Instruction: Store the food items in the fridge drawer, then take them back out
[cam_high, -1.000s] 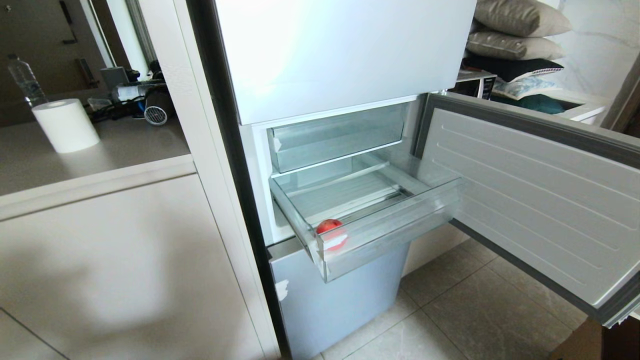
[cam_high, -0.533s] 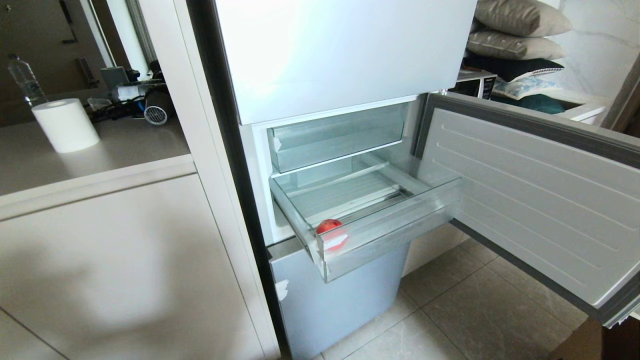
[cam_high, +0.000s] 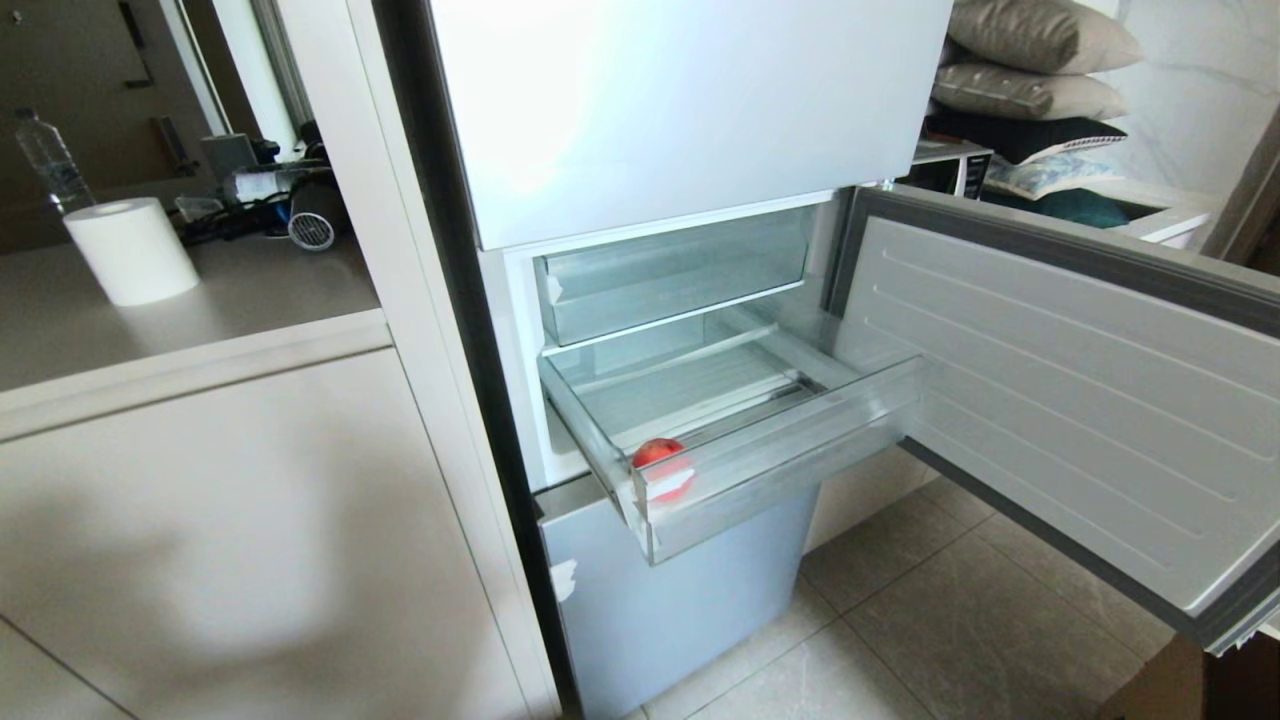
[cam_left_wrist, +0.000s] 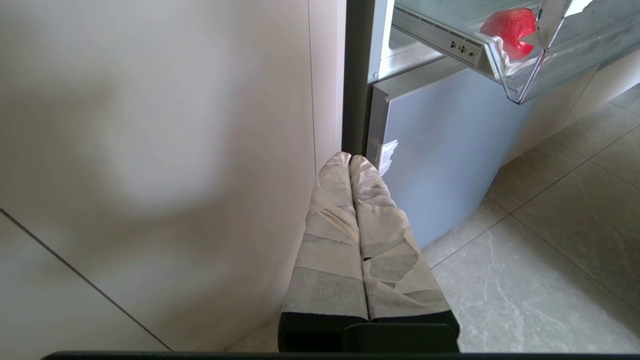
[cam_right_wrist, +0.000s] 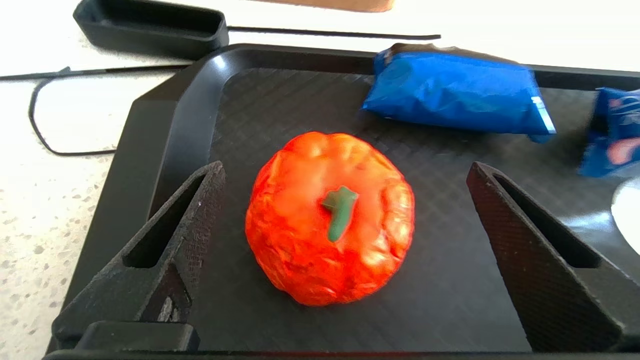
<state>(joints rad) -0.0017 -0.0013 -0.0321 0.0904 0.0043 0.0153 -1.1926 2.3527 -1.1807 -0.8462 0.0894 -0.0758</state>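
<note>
— Where is the red fruit (cam_high: 662, 462)?
— In the pulled-out drawer (cam_high: 770, 470), at its front corner.
— The grippers?
— Right gripper (cam_right_wrist: 345, 215) spread wide around an orange pumpkin (cam_right_wrist: 330, 217) on a black tray (cam_right_wrist: 165, 115); left gripper (cam_left_wrist: 350, 165) pressed together beside the fridge.

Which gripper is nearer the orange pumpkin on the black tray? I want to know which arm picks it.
Right. The right gripper hangs open astride the orange pumpkin on the black tray; the left gripper is parked shut beside the fridge.

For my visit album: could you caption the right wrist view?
Open right gripper poised around an orange pumpkin on a black tray, blue packets behind.
</note>
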